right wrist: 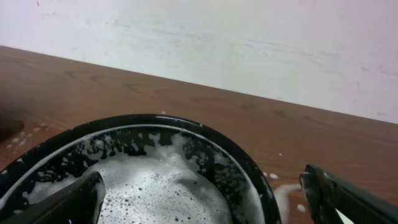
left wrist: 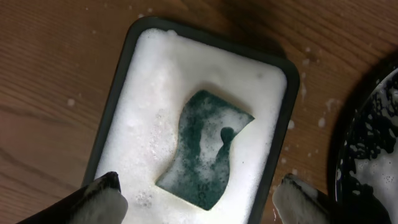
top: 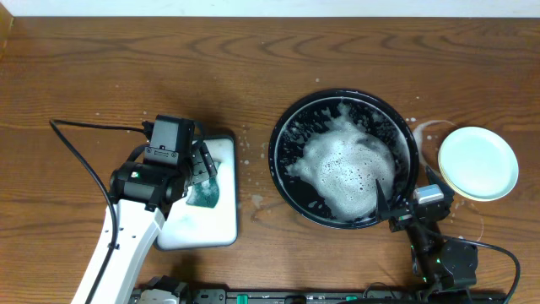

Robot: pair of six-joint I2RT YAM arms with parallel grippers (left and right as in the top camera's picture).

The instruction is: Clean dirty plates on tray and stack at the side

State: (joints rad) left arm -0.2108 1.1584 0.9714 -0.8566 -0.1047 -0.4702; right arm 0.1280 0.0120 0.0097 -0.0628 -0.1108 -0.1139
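You are holding your left gripper [left wrist: 200, 198] spread wide right over the green sponge [left wrist: 202, 152], which is lying in the white tray [left wrist: 118, 87] left of the black tray [top: 274, 152], so try coming straight down and pinching its thin middle. Your right gripper [right wrist: 202, 186] is hanging spread wide at the black tray's near right rim. I am counting two trays, one sponge and two plates, a mint plate [top: 478, 163] on a yellow plate [top: 442, 173], just right of the black tray; foam [top: 346, 169] may be hiding a third.

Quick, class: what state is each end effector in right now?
Left end effector: open, holding nothing.
Right end effector: open, holding nothing.
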